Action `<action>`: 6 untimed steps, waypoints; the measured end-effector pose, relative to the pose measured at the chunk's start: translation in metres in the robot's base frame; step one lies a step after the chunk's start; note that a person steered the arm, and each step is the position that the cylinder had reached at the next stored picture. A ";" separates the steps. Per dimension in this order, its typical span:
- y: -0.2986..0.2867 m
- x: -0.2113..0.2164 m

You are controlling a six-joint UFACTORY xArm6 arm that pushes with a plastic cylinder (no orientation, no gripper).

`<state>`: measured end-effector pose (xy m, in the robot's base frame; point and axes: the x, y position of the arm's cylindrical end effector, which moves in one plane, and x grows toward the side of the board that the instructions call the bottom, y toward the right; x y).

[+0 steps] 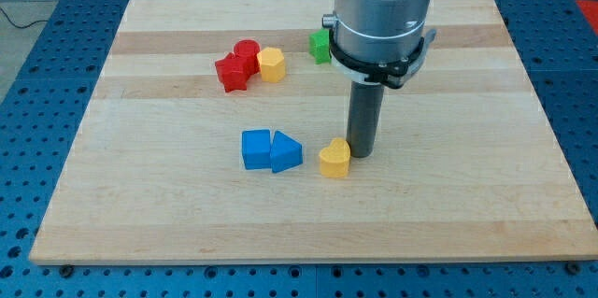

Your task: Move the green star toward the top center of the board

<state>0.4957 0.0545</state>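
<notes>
My tip touches the yellow heart at frame centre on the wooden worktop, which lies on a blue pegboard; there is no pincer.

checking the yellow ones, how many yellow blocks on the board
2: a yellow hexagon block beside the red blocks at upper left, and a yellow heart block just left of my tip. The arm may hide others.

Green star half behind arm

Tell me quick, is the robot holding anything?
No pincer here: only a dark rod. My tip holds nothing and rests on the wooden board, just right of the yellow heart-shaped block.
</notes>
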 end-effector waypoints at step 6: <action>-0.065 -0.181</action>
